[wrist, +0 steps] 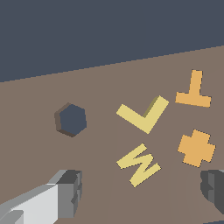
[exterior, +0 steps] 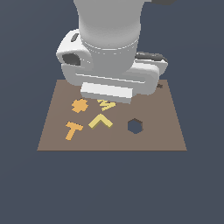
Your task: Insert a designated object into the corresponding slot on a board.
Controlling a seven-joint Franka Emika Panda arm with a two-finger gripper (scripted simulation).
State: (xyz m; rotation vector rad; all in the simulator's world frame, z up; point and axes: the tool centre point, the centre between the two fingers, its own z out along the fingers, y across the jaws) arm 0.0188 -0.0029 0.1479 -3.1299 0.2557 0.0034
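- The board (exterior: 162, 131) is flat, brown and rectangular, lying on a plain dark blue-grey ground (exterior: 26, 188); no walls or furniture show.
- Two pale-yellow pieces: the L-shaped piece (exterior: 100, 121) near the board's middle, and an M-shaped piece (exterior: 106, 104) just beside it.
- Two orange pieces: a T-shaped piece (exterior: 73, 130) and a cross-shaped piece (exterior: 79, 105).
- One dark hexagonal hole (exterior: 135, 126).
- A dark sliver (exterior: 159, 86) shows by the arm's edge; whether it is the slot is unclear.
- One gripper (wrist: 135, 192), jaws spread wide, holding nothing, above the M.
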